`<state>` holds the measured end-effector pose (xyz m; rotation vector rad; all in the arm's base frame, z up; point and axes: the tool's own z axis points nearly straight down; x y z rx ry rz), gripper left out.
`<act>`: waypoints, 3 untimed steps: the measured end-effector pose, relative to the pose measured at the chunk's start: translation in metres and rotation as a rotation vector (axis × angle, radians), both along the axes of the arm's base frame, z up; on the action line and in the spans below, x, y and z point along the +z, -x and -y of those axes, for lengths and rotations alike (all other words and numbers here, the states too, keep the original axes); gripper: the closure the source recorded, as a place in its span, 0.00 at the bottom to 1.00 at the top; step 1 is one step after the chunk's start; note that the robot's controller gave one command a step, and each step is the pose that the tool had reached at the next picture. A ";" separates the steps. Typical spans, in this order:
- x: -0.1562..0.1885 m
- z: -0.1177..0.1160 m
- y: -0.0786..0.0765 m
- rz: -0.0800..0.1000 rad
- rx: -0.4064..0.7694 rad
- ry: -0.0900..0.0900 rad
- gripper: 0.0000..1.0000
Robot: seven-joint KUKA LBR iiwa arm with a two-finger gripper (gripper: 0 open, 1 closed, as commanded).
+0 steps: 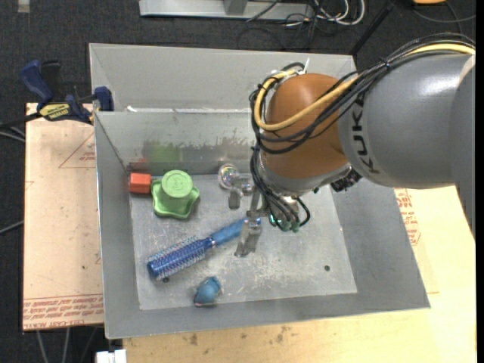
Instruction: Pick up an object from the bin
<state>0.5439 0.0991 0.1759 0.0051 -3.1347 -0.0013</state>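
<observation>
The blue hairbrush (pixel 189 253) lies with its handle tip touching the fingers (pixel 246 240) and its bristled head stretching away from them; it is probably light, stiff, slippery plastic, best pinched across the handle, though I cannot tell whether the fingers are apart.

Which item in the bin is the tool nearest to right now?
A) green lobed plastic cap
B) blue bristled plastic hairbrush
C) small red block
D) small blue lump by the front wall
B: the tool hangs right at the handle end of the blue bristled plastic hairbrush.
</observation>
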 end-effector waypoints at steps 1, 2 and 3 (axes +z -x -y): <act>-0.109 -0.042 0.001 0.003 0.159 -0.001 0.00; -0.075 -0.071 0.001 0.011 0.346 -0.003 0.00; -0.071 -0.074 0.008 0.007 0.289 -0.002 0.00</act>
